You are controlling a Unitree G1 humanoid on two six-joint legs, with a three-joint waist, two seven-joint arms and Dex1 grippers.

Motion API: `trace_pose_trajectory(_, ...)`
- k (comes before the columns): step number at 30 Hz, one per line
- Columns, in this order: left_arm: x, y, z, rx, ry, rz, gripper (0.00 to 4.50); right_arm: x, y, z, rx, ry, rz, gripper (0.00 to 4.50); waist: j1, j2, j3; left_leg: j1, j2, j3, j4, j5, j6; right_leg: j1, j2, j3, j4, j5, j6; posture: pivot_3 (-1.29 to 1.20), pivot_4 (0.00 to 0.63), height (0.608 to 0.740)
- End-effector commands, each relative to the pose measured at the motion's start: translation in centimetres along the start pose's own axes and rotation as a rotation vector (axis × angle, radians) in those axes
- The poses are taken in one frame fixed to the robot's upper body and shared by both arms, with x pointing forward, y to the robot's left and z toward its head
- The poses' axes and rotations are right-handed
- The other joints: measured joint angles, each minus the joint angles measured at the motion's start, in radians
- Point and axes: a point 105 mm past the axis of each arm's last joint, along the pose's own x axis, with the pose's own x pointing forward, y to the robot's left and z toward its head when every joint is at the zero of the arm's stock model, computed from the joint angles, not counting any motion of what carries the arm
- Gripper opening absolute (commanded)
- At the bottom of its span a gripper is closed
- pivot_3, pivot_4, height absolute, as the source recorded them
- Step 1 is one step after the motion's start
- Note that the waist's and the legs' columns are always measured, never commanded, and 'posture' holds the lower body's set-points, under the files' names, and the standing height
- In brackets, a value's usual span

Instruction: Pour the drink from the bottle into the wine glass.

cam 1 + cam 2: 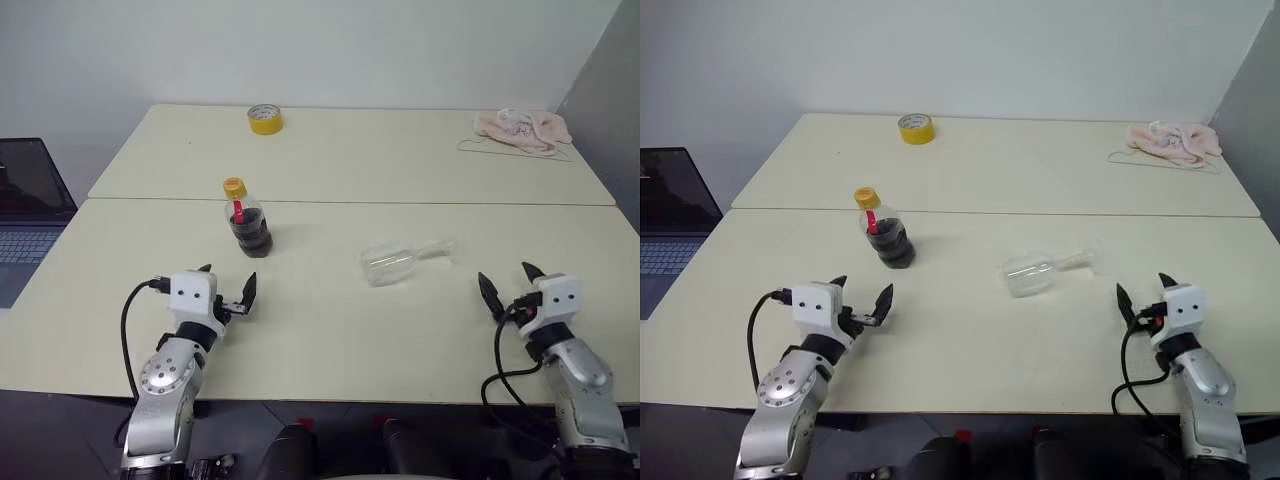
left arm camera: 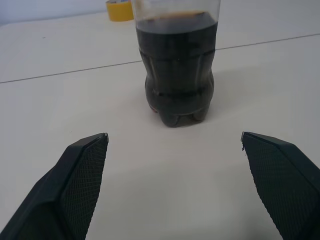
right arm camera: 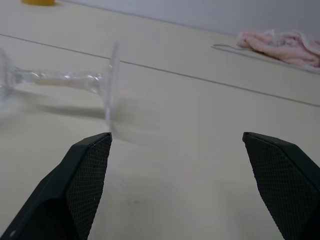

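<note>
Worktop [image 1: 330,330]: pale cream, two surfaces joined by a seam running across. Bottle [image 1: 246,219]: upright just in front of the seam, left of centre, yellow cap on, dark drink [image 1: 250,233] in its lower part. Wine glass [image 1: 400,260]: clear, lying on its side right of centre, well apart from the bottle. Tape roll [image 1: 265,119]: yellow, far surface. Cloth [image 1: 523,130]: pink, crumpled, far right corner. Laptop [image 1: 28,205]: at the left edge. Left pincer [image 1: 228,288]: jaws spread, empty, near edge, in front of the bottle. Right pincer [image 1: 510,282]: jaws spread, empty, right of the glass.
</note>
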Motion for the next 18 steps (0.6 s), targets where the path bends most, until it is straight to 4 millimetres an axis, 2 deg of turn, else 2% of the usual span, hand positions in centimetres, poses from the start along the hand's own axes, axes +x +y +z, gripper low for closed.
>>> trace_pose_trajectory(1, 0.4, 0.7, 1.4, 0.006, -0.048, 0.011, 4.50, -0.2, 1.6, 3.1, -0.074, -0.076, 0.108, 4.48, 0.001, 0.000, 0.000, 0.000, 0.000, 0.000, 0.000, 0.000, 0.000, 0.000, 0.000, 0.000, 0.000, 0.000, 0.000, 0.00, 0.150, 0.740)
trace_pose_trajectory(9, 2.2, 2.1, 1.2, 0.039, 0.001, 0.076, 4.50, -2.7, 8.1, 8.5, -0.001, -0.043, 0.596, 4.48, 0.003, -0.001, 0.000, -0.001, 0.000, -0.001, 0.000, 0.000, 0.000, 0.000, 0.000, -0.001, -0.001, 0.000, 0.000, 0.00, 0.150, 0.740)
trace_pose_trajectory(13, 3.1, 2.0, 0.8, 0.023, 0.051, 0.061, 4.50, -2.8, 9.7, 9.4, 0.011, 0.005, 0.726, 4.48, 0.003, -0.002, 0.001, -0.001, 0.000, -0.002, 0.000, 0.000, 0.000, 0.001, 0.000, -0.002, -0.001, 0.000, 0.000, 0.00, 0.150, 0.740)
trace_pose_trajectory(18, 4.2, 1.0, 1.5, 0.046, 0.031, -0.012, 4.50, -2.1, 11.2, 9.9, 0.019, -0.008, 0.767, 4.48, 0.005, -0.003, 0.001, -0.001, 0.000, -0.002, 0.000, 0.000, 0.000, 0.001, 0.000, -0.002, -0.002, 0.000, 0.000, 0.00, 0.150, 0.740)
